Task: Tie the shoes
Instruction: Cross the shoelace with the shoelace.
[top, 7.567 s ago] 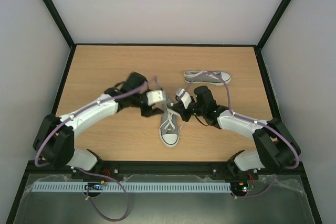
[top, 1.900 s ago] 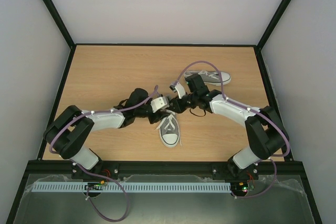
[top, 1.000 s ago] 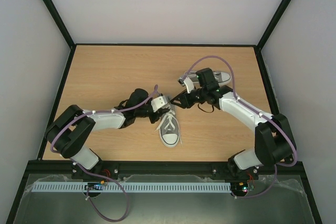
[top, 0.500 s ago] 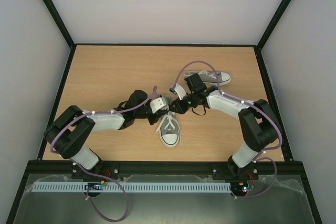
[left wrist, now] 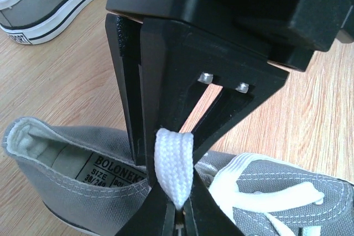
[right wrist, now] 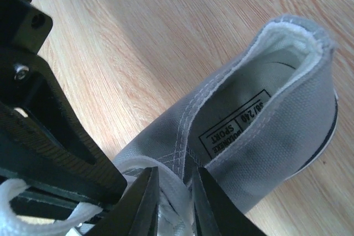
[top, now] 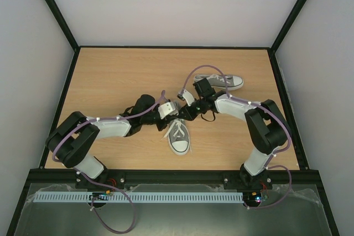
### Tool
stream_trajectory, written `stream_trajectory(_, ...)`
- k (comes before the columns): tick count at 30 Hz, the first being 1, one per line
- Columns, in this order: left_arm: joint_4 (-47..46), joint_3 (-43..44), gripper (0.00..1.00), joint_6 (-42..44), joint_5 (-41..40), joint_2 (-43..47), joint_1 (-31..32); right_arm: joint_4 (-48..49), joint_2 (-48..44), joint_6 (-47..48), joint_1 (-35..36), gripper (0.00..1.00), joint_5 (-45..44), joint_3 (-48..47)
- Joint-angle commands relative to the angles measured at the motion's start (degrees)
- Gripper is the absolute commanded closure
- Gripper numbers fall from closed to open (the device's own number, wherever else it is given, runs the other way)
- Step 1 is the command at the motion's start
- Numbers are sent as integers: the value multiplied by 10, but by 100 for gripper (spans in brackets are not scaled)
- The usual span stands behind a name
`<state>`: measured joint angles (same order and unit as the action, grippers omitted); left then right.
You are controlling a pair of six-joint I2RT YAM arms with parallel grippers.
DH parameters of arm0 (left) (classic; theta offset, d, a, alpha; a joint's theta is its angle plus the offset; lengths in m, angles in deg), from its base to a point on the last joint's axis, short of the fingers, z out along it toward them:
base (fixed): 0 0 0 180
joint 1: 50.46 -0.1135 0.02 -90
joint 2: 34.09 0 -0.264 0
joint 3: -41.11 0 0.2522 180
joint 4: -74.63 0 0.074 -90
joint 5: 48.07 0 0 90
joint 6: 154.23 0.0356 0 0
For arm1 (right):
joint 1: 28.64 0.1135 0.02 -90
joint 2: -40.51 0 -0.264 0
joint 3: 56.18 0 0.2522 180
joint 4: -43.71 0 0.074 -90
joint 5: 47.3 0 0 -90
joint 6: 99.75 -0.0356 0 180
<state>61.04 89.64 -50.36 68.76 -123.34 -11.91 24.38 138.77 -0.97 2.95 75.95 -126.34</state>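
Note:
One of the shoes (top: 178,136), grey canvas with a white toe cap, lies mid-table with its toe toward the arms. The other shoe (top: 222,82) lies on its side farther back right. My left gripper (left wrist: 177,203) is shut on a folded loop of white lace (left wrist: 173,164) above the near shoe's opening (left wrist: 61,175). My right gripper (right wrist: 174,179) sits at the top of the near shoe's lacing (right wrist: 177,203), its jaws slightly open around a strand of white lace beside the tongue. Both grippers meet over the shoe's heel end (top: 178,113).
The right gripper's black body (left wrist: 210,42) fills the left wrist view just beyond the held loop. The left gripper's black frame (right wrist: 44,136) crowds the left of the right wrist view. White walls (top: 66,87) edge the wooden table (top: 121,75).
My right gripper has swung left from beside the shoe to its lacing, and its jaws have opened slightly. The left gripper has moved down and shut on the lace loop.

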Motion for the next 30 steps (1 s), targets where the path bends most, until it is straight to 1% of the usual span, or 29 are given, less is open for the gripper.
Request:
stream_trajectory(1,-17,-1,98,3,12,14,-5,-11,11,12,3,86,16,-1)
stream_trajectory(3,-16,-1,98,3,12,14,-6,-11,0,12,2,92,21,4)
stream_trajectory(4,-16,-1,98,3,11,14,-7,-11,-7,12,2,93,22,7)
stream_trajectory(9,-16,1,98,11,12,16,-22,-5,-52,-1,0,97,24,25)
stream_trajectory(14,-15,-4,98,19,22,17,-24,24,-78,-31,-2,97,27,56)
stream_trajectory(22,-15,-9,98,20,24,17,-24,50,-99,-52,-5,96,33,80)
stream_trajectory(27,-6,-10,94,26,38,23,-24,81,-118,-76,-12,96,67,89)
stream_trajectory(30,-1,-10,90,36,41,26,-27,83,-121,-83,-12,96,75,94)
